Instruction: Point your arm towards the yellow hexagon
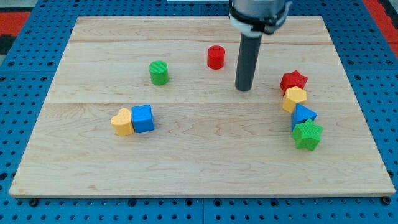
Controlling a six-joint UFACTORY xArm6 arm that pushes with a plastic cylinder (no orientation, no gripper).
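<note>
Now my tip (244,89) stands on the wooden board (186,168), a little toward the right edge from the middle and nearer to the far edge than to the near one, and it touches no block. There is no gripper on this arm, only the straight dark rod, so nothing can open or close and nothing is held. The yellow hexagon (294,98) lies near the right edge, second from the top in a short column of four blocks: the red star (293,80) touches it from above, the blue block (303,116), whose shape I cannot tell for sure, touches it from below, and the green star (307,135) closes the column. To do the step well, I judge that the tip should travel toward the right edge and only slightly toward the near edge, and stop just beside the hexagon on its open left side; going too high would hit the red star, and too much force would break the column. The red cylinder (215,57) is near my tip on the other side, the green cylinder (158,73) further toward the left edge, and the yellow heart (122,122) touches the blue cube (142,118) toward the near left corner; all are away from this path. Around the board there is a blue perforated surface (25,68).
</note>
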